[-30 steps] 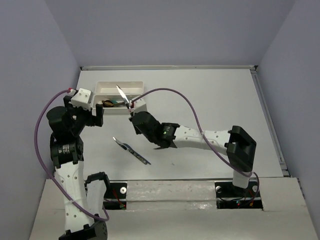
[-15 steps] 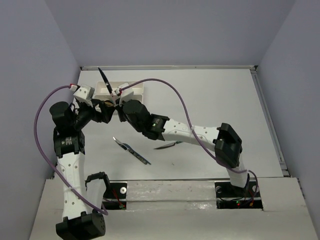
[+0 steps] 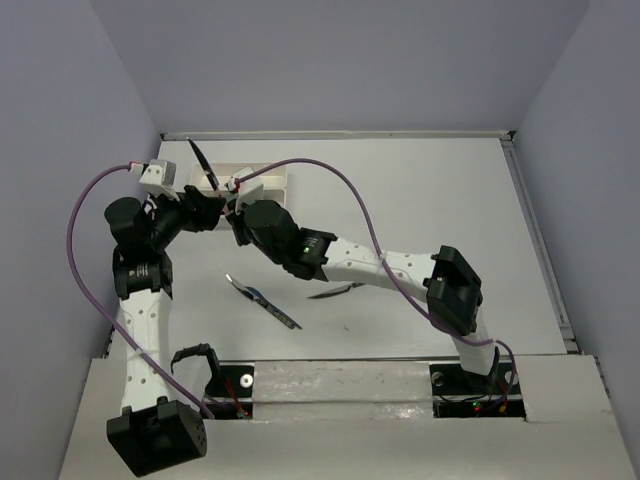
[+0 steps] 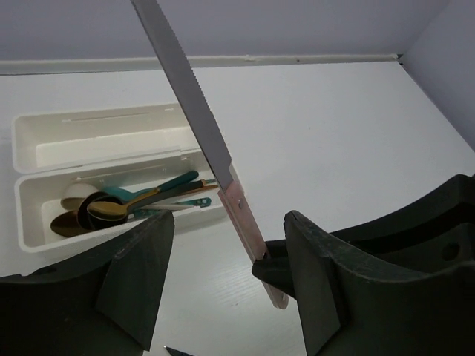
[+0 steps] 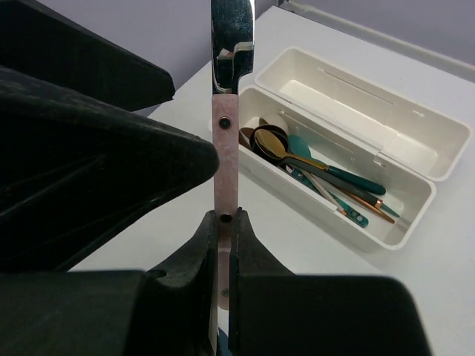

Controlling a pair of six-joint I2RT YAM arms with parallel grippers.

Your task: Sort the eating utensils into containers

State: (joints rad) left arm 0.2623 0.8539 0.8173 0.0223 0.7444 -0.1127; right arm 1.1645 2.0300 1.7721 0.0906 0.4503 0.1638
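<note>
Pink is the handle of the knife (image 5: 226, 159), and its silver blade points up, tilted over the trays. The right gripper (image 5: 223, 245) pinches the low end of the handle tight between its jaws. The left gripper (image 4: 225, 222) has its jaws wide apart, one on each side of the handle, holding nothing. Spoons (image 4: 111, 210) in teal, gold and black lie in the near tray (image 4: 30, 215). The far tray (image 4: 96, 148) touches it, side by side. A second knife (image 3: 262, 302) and a dark utensil (image 3: 335, 291) lie on the white table (image 3: 430, 190).
</note>
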